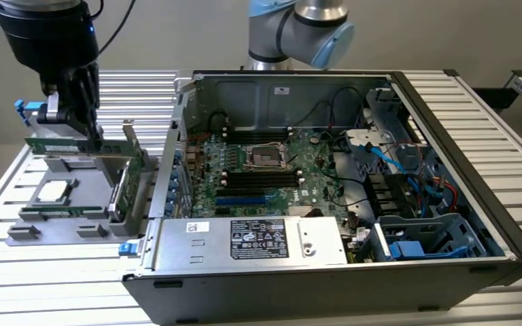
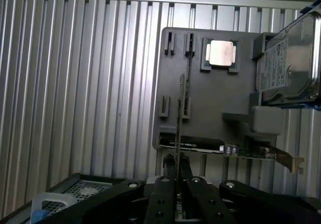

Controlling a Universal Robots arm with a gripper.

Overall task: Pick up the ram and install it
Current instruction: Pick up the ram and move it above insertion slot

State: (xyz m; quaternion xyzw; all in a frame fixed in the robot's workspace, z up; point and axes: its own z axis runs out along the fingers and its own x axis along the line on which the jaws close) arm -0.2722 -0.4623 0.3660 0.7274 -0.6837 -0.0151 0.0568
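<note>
The ram (image 1: pixel 60 144) is a thin green stick held level above the grey holder tray (image 1: pixel 35 227), at the exterior view's left. My gripper (image 1: pixel 86 131) comes down from above and is shut on the stick's upper edge. In the wrist view the ram (image 2: pixel 181 108) appears edge-on as a thin line rising from between my black fingers (image 2: pixel 163 194), with the gripper (image 2: pixel 179 178) closed on it. The open computer case (image 1: pixel 442 136) lies at the exterior view's right, its motherboard (image 1: pixel 311 187) facing up with black memory slots (image 1: pixel 259 178) near the middle.
On the grey tray (image 2: pixel 210 98) rest a silver processor chip (image 2: pixel 222 52) and a green expansion card with a metal bracket (image 2: pixel 261 154). A hard drive (image 2: pixel 288 63) stands at the tray's side. The case's near wall and power supply (image 1: pixel 252 239) border the motherboard.
</note>
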